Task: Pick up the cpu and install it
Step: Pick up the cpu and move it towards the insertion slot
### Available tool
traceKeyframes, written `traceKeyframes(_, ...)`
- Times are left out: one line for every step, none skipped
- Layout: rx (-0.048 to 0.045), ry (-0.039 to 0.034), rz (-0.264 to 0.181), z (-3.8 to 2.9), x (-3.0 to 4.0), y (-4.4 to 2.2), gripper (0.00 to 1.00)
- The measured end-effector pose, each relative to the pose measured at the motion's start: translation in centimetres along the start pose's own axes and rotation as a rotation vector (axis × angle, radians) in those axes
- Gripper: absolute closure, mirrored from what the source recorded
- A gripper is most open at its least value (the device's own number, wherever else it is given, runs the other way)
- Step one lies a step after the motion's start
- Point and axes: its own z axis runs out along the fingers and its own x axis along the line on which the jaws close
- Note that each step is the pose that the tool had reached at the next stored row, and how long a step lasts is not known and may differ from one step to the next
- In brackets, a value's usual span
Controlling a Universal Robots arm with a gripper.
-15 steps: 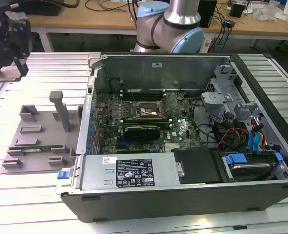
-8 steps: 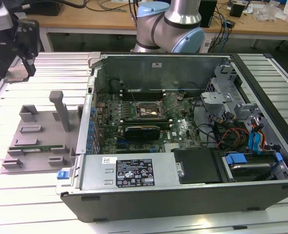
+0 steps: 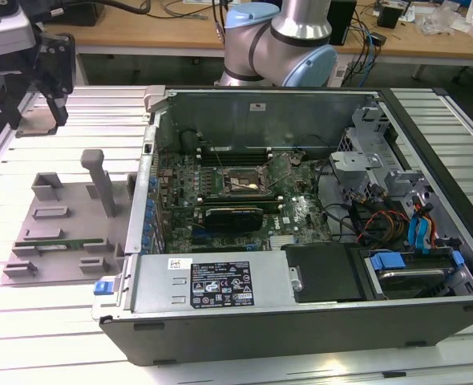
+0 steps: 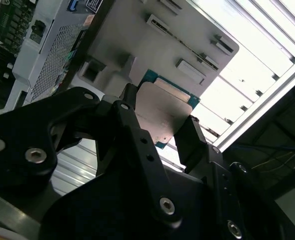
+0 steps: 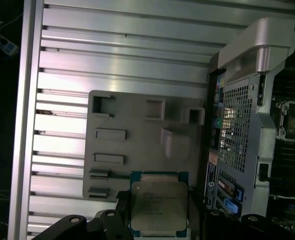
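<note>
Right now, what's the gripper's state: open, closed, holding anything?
Gripper: half open, holding the cpu by its edges between the two fingers, as seen in both wrist views.

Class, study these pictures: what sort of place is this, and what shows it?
Probably a robotics lab or workshop: a silver robot arm behind an open grey computer case on a slatted aluminium table, the arm's black claw holding a small silvery square cpu.
</note>
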Motion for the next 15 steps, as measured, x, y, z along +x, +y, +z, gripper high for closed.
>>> traceKeyframes(0.0001, 0.0, 0.0, 0.03, -0.27, -0.02, 0.45)
traceKeyframes(0.0001, 0.0001, 0.0, 0.04, -0.5, -0.04, 0.45)
traceKeyframes(0.0002, 0.0, 0.0, 0.06, -0.67, -0.06, 0.45)
traceKeyframes(0.0003, 0.0, 0.0, 0.06, -0.77, -0.07, 0.45)
traceKeyframes(0.0003, 0.0, 0.0, 0.07, -0.86, -0.07, 0.45)
traceKeyframes(0.0004, 0.0, 0.0, 0.07, -1.02, -0.09, 0.45)
traceKeyframes(0.0005, 0.0, 0.0, 0.08, -1.26, -0.12, 0.45)
traceKeyframes(0.0004, 0.0, 0.0, 0.09, -1.4, -0.13, 0.45)
traceKeyframes(0.0005, 0.0, 0.0, 0.09, -1.48, -0.14, 0.45)
traceKeyframes(0.0004, 0.0, 0.0, 0.09, -1.63, -0.15, 0.45)
traceKeyframes(0.0005, 0.0, 0.0, 0.09, -1.75, -0.16, 0.45)
traceKeyframes(0.0005, 0.0001, 0.0, 0.1, -2.06, -0.19, 0.45)
traceKeyframes(0.0005, 0.0, 0.0, 0.11, -2.33, -0.21, 0.45)
traceKeyframes(0.0005, 0.0001, 0.0, 0.12, -2.53, -0.22, 0.45)
traceKeyframes(0.0004, 0.0, 0.0, 0.13, -2.81, -0.24, 0.45)
